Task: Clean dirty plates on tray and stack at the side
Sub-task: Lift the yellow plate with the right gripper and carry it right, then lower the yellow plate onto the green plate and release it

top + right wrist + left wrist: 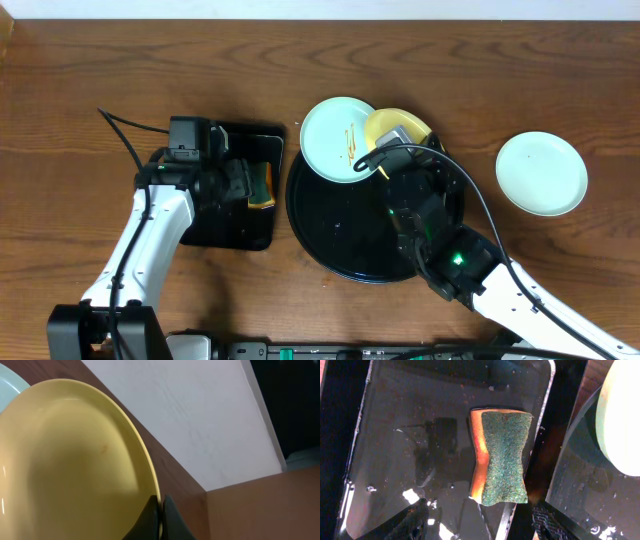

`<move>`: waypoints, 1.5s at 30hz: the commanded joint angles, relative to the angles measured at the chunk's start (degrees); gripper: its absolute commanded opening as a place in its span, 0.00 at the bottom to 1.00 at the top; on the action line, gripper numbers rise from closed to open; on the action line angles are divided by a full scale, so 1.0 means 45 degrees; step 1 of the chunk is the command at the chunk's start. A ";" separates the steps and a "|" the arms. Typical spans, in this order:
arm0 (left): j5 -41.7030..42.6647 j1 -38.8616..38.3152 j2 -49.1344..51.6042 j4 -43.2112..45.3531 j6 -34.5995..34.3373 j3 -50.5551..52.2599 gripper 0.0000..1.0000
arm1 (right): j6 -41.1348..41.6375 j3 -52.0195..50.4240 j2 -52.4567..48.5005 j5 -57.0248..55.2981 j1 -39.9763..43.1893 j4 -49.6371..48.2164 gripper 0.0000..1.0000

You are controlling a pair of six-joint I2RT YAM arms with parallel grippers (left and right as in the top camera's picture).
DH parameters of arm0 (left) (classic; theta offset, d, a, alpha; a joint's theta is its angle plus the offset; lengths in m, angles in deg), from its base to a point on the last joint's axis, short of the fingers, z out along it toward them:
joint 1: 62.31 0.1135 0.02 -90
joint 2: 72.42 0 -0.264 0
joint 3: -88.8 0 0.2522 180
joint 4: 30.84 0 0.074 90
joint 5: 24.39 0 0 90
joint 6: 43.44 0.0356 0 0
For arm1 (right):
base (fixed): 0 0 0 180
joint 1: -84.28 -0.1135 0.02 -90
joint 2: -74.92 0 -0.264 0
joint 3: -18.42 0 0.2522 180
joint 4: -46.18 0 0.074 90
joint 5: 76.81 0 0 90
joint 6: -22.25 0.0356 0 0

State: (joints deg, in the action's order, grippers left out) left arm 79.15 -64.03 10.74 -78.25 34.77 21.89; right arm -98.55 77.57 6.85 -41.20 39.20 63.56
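Over the black tray [335,228], the right hand [161,503] pinches the yellow plate [75,460].

Bright, even light. White glare spots dot the glossy rectangular black tray [420,410]; the pale yellow round plastic plate [75,460] looks soft, too close for focus.

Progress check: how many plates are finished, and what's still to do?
Done: one clean mint plate lies on the table to the side. In hand: the right gripper is shut on the rim of the yellow plate; the left gripper hangs open over the sponge. Left: the smeared mint plate on the round tray, plus stacking.
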 commanded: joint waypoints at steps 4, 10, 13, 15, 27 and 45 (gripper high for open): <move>-0.0083 0.0005 0.0000 -0.0039 0.0024 0.0015 0.68 | -0.0214 0.0311 0.0219 -0.0534 -0.0165 -0.0044 0.01; -0.0083 0.0005 0.0000 -0.0039 0.0024 0.0015 0.68 | 0.3113 0.0306 0.0136 -0.0505 0.0651 0.0588 0.01; -0.0083 0.0005 0.0000 -0.0039 0.0024 0.0015 0.68 | 0.4532 0.0306 -0.0019 -0.0151 0.1530 0.1185 0.01; -0.0083 0.0005 0.0000 -0.0039 0.0024 0.0015 0.68 | 0.5304 0.0306 -0.0136 0.0005 0.2249 0.1462 0.01; -0.0083 0.0005 0.0000 -0.0039 0.0024 0.0015 0.68 | 0.8947 0.0306 -0.0588 0.3803 0.8369 0.1749 0.01; -0.0078 0.0005 0.0000 -0.0039 0.0024 0.0015 0.68 | 1.1210 0.0306 -0.3138 0.6241 1.4251 0.1365 0.02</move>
State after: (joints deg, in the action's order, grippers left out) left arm 79.12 -64.03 10.74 -78.25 34.77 21.89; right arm -50.75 77.59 -6.13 -16.20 101.91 70.79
